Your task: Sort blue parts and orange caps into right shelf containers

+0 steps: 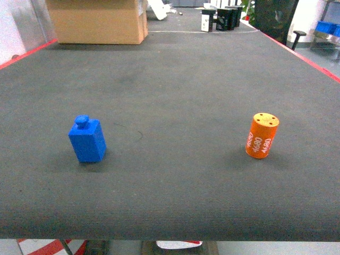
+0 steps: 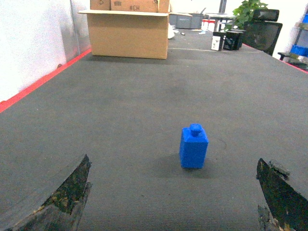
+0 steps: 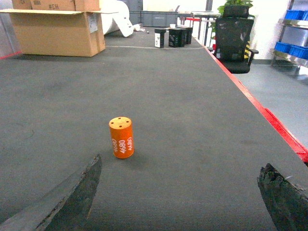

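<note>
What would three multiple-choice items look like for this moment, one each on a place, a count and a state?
1. In the head view, where does the blue block-shaped plastic part with a round knob on top stand?
A. On the left of the dark mat
B. Inside the cardboard box
C. Touching the orange cap

2. How many small holes show in the top of the orange cylindrical cap printed 4680?
A. None
B. Four
C. Nine

3. What state is the left tool in?
A. Shut on the blue part
B. Open, holding nothing
C. Shut on the orange cap

Key: 1 A, it stands on the dark ribbed mat, far left of the cap. 2 B, four dots mark its top. 3 B, its fingers stand wide apart, short of the part.
</note>
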### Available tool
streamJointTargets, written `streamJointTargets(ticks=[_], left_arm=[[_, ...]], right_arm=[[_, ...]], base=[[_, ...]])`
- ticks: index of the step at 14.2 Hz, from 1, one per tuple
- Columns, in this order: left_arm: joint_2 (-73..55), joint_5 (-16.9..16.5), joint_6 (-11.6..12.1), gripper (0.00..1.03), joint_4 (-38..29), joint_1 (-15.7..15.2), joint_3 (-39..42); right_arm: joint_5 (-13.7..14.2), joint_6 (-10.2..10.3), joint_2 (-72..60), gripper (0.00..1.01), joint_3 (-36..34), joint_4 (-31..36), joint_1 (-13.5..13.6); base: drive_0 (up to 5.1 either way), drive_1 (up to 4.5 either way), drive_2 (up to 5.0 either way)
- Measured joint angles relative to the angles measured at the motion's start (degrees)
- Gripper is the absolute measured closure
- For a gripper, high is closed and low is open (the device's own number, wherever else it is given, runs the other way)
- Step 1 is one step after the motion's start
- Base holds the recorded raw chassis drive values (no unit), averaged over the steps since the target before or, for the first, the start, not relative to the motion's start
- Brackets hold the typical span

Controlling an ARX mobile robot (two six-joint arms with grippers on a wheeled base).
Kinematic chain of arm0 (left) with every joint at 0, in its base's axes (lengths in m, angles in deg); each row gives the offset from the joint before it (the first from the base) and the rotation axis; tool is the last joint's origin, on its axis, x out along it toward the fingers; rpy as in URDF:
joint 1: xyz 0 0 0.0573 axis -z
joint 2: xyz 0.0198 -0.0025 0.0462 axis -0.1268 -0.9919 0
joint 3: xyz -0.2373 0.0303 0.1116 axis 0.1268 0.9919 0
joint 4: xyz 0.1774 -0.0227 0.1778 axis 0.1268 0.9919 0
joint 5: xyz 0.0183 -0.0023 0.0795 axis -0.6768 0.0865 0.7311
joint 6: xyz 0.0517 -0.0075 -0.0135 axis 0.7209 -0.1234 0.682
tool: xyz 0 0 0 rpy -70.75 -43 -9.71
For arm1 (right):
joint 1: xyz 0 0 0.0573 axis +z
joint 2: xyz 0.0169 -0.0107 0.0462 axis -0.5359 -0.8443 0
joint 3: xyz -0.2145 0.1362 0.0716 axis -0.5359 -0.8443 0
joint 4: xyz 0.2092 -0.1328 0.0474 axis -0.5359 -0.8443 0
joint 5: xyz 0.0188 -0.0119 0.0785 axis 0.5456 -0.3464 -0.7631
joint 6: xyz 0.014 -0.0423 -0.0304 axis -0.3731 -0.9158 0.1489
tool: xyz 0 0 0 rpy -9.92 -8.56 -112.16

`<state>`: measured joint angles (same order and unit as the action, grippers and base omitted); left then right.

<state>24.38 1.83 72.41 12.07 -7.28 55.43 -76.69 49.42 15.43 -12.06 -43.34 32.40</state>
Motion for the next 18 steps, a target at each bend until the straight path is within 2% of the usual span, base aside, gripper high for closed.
streamJointTargets(ticks=[18], left_arm=[[0.0,-0.02,0.0,0.05,0.11,0.0,0.0]], right_arm=[[0.0,0.0,0.0,0.03,0.0,-0.13,0.0]], base=[[0.0,0.0,0.0]])
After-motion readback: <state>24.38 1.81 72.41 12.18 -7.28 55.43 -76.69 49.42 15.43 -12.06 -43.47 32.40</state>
